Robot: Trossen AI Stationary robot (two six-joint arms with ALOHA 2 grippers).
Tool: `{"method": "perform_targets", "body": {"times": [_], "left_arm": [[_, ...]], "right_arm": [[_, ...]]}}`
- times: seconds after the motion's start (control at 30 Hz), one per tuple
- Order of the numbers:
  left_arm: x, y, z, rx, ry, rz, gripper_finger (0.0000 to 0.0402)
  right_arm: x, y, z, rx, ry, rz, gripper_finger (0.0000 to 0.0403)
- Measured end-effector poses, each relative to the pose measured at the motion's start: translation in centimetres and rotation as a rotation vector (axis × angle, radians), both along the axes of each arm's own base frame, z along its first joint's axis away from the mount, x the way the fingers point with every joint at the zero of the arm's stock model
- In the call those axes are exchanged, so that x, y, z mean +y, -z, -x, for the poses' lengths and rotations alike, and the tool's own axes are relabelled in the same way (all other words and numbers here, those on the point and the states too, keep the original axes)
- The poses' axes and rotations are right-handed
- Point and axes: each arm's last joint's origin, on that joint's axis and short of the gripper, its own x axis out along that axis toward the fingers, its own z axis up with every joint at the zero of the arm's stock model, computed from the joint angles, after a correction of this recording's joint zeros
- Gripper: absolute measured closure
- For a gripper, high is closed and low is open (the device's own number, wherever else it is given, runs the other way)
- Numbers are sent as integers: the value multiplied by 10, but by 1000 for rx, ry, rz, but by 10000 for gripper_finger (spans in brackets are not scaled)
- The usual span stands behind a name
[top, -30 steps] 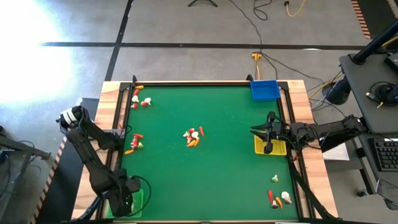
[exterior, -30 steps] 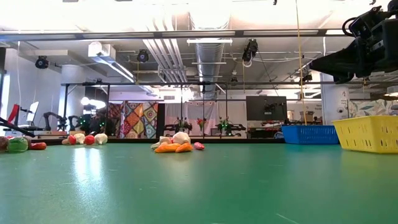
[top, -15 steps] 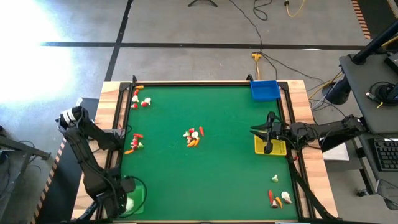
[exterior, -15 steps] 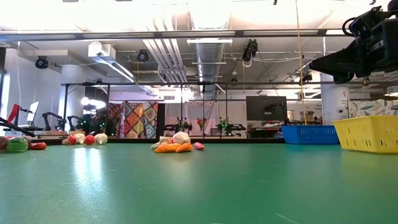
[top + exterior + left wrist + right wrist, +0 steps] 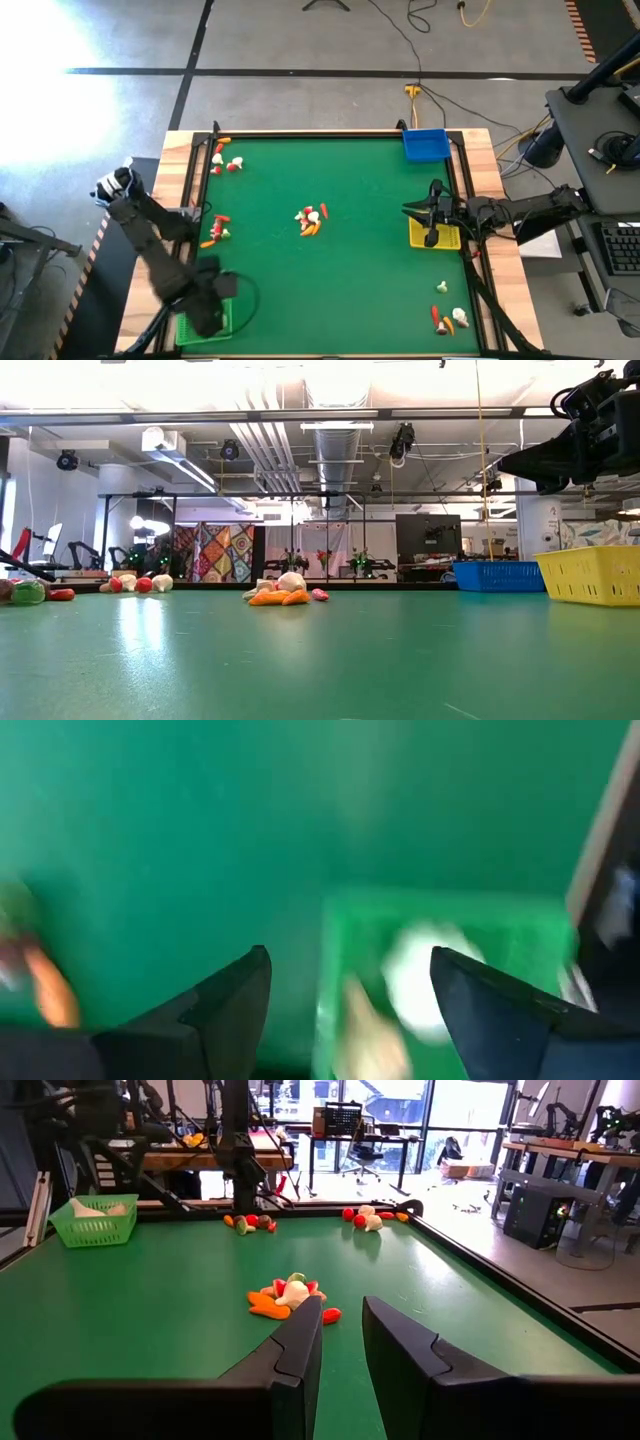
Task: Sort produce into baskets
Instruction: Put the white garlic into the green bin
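Note:
My left gripper hangs open and empty above the green basket at the table's near left corner. In the left wrist view the gripper stands over the basket, in which whitish bulbs lie. My right gripper waits above the yellow basket at the right edge, its fingers a little apart and empty. The blue basket stands at the far right corner. Produce lies in piles at the centre, far left, left and near right.
Raised black rails frame the green table. The low view shows the centre pile, the blue basket and the yellow basket standing on the cloth, with bare cloth in front of them.
My left gripper has swung above the green basket, first a little toward the table's left edge, then back toward the right and far edges. The right arm and the produce piles have kept still.

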Motion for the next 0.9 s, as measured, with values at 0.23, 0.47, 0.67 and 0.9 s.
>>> {"method": "perform_targets", "body": {"times": [0.23,0.47,0.67,0.9], "left_arm": [[66,4,-81,-261,54,-113,146],[157,15,-135,-509,4,-215,146],[200,33,-156,-563,-163,-194,152],[205,73,-172,-484,-199,-336,179]], "right_arm": [[0,0,0,0,0,0,335],[0,0,0,0,0,0,335],[0,0,0,0,0,0,335],[0,0,0,1,0,0,335]]}}
